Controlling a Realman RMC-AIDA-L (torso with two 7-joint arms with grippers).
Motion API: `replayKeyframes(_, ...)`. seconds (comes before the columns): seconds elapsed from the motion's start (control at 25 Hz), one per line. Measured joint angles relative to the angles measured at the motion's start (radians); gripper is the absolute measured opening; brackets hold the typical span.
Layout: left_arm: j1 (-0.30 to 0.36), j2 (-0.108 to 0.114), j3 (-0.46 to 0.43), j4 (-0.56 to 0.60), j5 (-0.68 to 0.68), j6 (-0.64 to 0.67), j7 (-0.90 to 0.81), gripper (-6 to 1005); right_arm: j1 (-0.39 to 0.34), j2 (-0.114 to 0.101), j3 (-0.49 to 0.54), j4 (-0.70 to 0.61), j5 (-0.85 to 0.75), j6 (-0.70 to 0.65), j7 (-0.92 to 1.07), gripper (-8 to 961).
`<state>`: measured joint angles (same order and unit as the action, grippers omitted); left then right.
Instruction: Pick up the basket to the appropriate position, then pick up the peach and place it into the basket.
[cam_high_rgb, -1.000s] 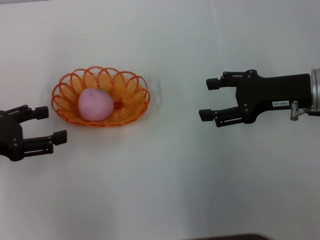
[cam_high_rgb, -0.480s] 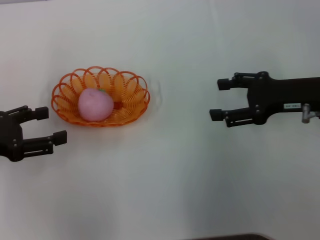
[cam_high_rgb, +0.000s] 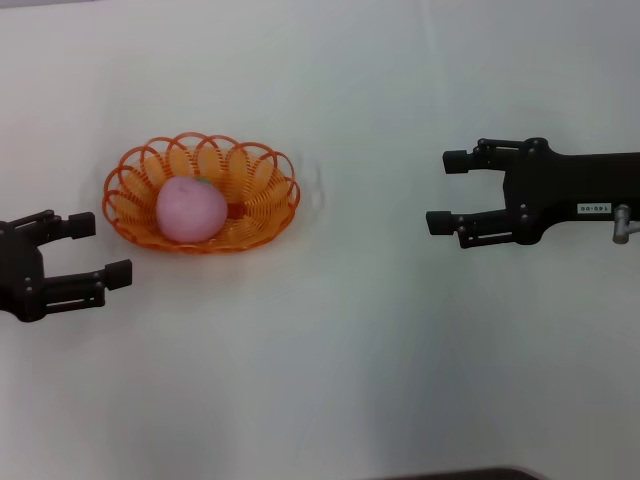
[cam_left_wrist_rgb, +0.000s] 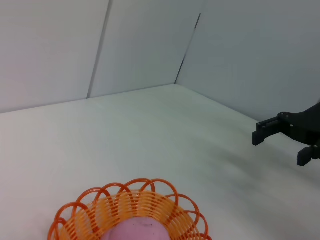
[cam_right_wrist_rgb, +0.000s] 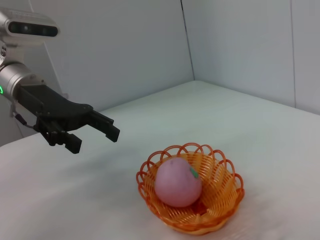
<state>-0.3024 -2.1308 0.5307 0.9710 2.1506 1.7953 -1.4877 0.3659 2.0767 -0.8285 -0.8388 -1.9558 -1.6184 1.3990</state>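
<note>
The orange basket (cam_high_rgb: 255, 190) rests on the white table left of centre, and the pink peach (cam_high_rgb: 190, 210) lies inside it. Both also show in the right wrist view, basket (cam_right_wrist_rgb: 220, 200) and peach (cam_right_wrist_rgb: 177, 182), and in the left wrist view, basket (cam_left_wrist_rgb: 100, 212) and peach (cam_left_wrist_rgb: 137, 232). My left gripper (cam_high_rgb: 101, 249) is open, low at the left edge, just left of and below the basket, holding nothing; it also shows in the right wrist view (cam_right_wrist_rgb: 95, 136). My right gripper (cam_high_rgb: 447, 191) is open and empty, far to the right of the basket; the left wrist view shows it too (cam_left_wrist_rgb: 280, 147).
The white table (cam_high_rgb: 330, 350) is bounded by pale walls (cam_right_wrist_rgb: 125, 45) behind it. A dark edge (cam_high_rgb: 450, 473) shows at the bottom of the head view.
My right gripper has drawn back to the right, away from the basket, still open. The left gripper, basket and peach have not moved.
</note>
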Motion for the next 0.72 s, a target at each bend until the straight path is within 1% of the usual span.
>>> replayKeyframes(0.72, 0.002, -0.001, 0.000, 0.000, -0.007, 0.002, 0.000, 886, 0.005, 0.005, 0.000, 0.006, 0.002, 0.009, -0.012, 900)
